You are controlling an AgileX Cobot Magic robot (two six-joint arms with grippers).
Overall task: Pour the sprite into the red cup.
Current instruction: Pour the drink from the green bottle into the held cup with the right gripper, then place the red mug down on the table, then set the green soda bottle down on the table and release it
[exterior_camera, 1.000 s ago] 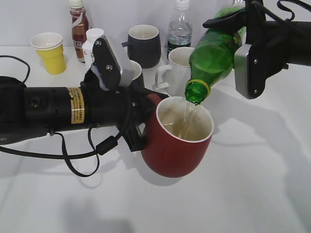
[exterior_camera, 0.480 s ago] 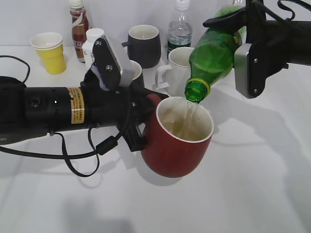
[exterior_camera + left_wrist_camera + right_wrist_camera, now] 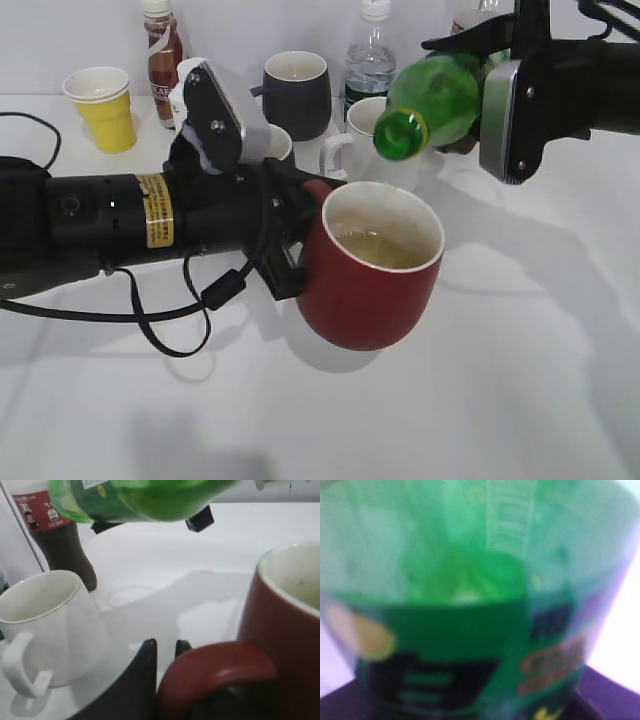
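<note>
**Operator:** Report the state of both grippers and the location of the task items.

**Technician:** The left gripper (image 3: 300, 235) is clamped on the handle of the red cup (image 3: 375, 265) and holds the cup off the table (image 3: 520, 380), tilted a little toward the camera. Pale liquid lies in the bottom of the cup. The right gripper (image 3: 490, 75) is closed around the body of the sprite bottle (image 3: 435, 100); the right wrist view shows only blurred green plastic and label, filling the frame.

**Operator:** State the relation between bottle and cup.

**Technician:** The bottle lies close to horizontal, long axis running from upper right to its open mouth (image 3: 398, 133) at lower left. The mouth sits above the far rim of the cup, clear of it. No stream is visible between them. A white mug (image 3: 360, 140) stands just behind the cup.

**Operator:** Judgement on the next move?

**Technician:** The pour looks paused or finished. To resume, the right arm must tip the mouth down over the cup's centre, which lies forward and below. To finish, it must stand the bottle upright.
</note>
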